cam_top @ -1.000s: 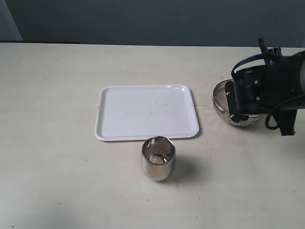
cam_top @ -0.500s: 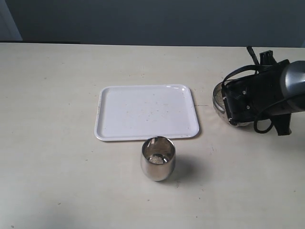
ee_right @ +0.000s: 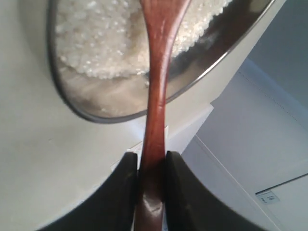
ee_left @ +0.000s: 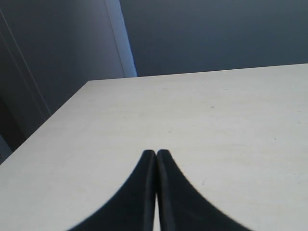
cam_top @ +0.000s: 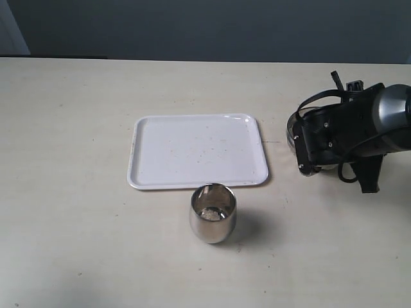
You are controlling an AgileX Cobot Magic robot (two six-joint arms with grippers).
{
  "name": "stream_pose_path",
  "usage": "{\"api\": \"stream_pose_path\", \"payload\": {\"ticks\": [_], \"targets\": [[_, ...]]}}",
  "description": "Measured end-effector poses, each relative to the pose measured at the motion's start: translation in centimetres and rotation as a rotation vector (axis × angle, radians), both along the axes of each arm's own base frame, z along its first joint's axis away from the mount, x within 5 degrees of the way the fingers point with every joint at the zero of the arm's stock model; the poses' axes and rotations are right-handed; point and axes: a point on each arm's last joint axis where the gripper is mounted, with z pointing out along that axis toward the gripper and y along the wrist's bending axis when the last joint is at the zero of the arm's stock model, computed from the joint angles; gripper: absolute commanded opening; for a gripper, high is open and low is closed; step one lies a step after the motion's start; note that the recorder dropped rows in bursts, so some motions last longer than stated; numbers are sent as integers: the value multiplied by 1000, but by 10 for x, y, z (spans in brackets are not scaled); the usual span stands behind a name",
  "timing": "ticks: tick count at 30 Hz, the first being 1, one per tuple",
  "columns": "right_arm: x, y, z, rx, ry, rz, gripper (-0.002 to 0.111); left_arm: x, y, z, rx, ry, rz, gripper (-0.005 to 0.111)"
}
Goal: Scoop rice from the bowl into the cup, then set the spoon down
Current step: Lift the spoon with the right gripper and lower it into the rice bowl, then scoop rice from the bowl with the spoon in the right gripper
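My right gripper (ee_right: 151, 156) is shut on the handle of the dark reddish-brown wooden spoon (ee_right: 156, 86). The spoon's handle runs out over the metal bowl (ee_right: 86, 113), and its oval end lies over the white rice (ee_right: 101, 43). In the exterior view the right arm's black wrist (cam_top: 334, 138) covers most of the bowl (cam_top: 291, 128) at the right of the table. The steel cup (cam_top: 213, 212) stands upright just in front of the tray. My left gripper (ee_left: 156, 153) is shut on nothing, out over bare table.
An empty white rectangular tray (cam_top: 197, 151) lies in the middle of the table, left of the bowl. The beige table (cam_top: 77, 212) spreads out around them. A dark wall stands behind the table.
The right arm's wrist has shifted left and tilted over the bowl, hiding more of it. The cup and tray have not moved.
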Motion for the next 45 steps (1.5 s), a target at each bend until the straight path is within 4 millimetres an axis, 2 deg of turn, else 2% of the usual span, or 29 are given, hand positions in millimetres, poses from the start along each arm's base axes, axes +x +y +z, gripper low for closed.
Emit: {"api": "stream_pose_path", "payload": {"ticks": [10, 14, 17, 27, 33, 36, 39, 45], "targets": [[-4, 0, -4, 112, -32, -113, -1, 0, 0, 0, 0, 0, 0, 0], [-2, -14, -5, 204, -26, -250, -1, 0, 0, 0, 0, 0, 0, 0], [-2, -26, 4, 315, -31, -355, -1, 0, 0, 0, 0, 0, 0, 0], [-7, -19, 1, 479, 23, -432, -1, 0, 0, 0, 0, 0, 0, 0], [0, -23, 11, 392, -30, -370, -1, 0, 0, 0, 0, 0, 0, 0], [17, -18, 33, 364, -120, -334, -1, 0, 0, 0, 0, 0, 0, 0], [25, -17, 47, 277, -166, -266, -1, 0, 0, 0, 0, 0, 0, 0], [22, -17, 41, 194, -91, -239, -1, 0, 0, 0, 0, 0, 0, 0]]}}
